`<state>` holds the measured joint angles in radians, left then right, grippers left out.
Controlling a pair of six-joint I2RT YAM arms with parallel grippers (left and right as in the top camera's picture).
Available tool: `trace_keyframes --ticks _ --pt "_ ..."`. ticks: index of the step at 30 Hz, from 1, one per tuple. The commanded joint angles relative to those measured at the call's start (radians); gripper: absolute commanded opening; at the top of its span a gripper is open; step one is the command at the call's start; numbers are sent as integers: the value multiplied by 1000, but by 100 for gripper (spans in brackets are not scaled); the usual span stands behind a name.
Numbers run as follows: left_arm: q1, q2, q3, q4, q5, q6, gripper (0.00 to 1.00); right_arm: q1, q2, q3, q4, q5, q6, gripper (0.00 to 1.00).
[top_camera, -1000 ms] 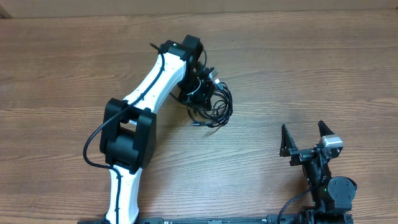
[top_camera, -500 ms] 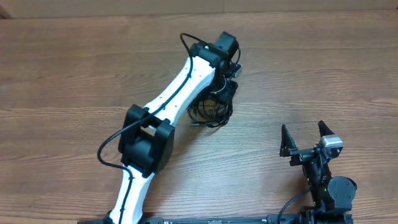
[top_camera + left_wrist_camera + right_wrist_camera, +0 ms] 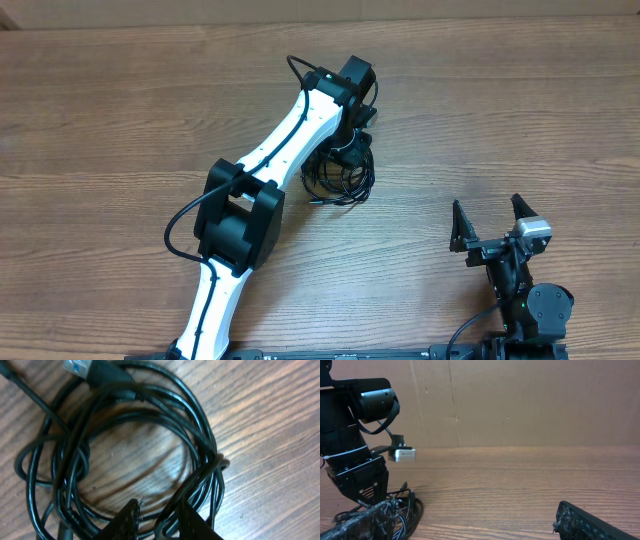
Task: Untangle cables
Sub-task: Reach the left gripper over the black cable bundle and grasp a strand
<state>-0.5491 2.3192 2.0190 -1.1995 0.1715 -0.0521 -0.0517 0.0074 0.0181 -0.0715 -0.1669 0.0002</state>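
Note:
The cables [image 3: 338,178] lie in a tangled black coil at the table's middle. My left gripper [image 3: 352,143] points down at the coil's far edge. The left wrist view shows the looped cables [image 3: 205,427] and a silver-tipped plug [image 3: 75,366] at the top. There my left gripper [image 3: 160,506] is narrowly open, with a strand running between its fingers close to the right one and bare wood showing beside the left one. My right gripper [image 3: 490,215] stands wide open near the front right, far from the cables [image 3: 407,507]. Nothing is between its fingers [image 3: 370,520].
The left arm's white links [image 3: 285,140] and black elbow [image 3: 240,215] stretch diagonally from the front edge to the coil. A brown cardboard wall [image 3: 520,400] backs the wooden table [image 3: 520,110]. Bare wood lies between the coil and my right gripper.
My left arm swung from the coil's left side to its far edge and then settled lower over it. Its jaws went from shut to open, then narrowed. The right arm stayed still.

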Motion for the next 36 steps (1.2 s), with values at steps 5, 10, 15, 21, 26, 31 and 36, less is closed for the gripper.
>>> trace_keyframes --ticks 5,10,15,21,26,31,36 --pt "-7 9 -42 -6 2 15 22 -3 -4 -10 5 13 2 100" --pt "-7 9 -71 4 -15 -5 4 -3 -4 -10 5 13 2 100" --pt "-2 -9 -18 0 -22 -50 4 -3 -4 -10 5 13 2 100" --pt "49 -108 39 -2 -11 -171 4 -3 -5 -10 5 13 2 100" --pt "77 -113 21 -55 43 -172 4 -3 -5 -10 5 13 2 100" --pt "78 -112 13 -21 1 -172 4 -3 -5 -10 5 13 2 100" --pt "79 -112 12 -18 -25 -164 4 -3 -5 -10 5 15 2 100"
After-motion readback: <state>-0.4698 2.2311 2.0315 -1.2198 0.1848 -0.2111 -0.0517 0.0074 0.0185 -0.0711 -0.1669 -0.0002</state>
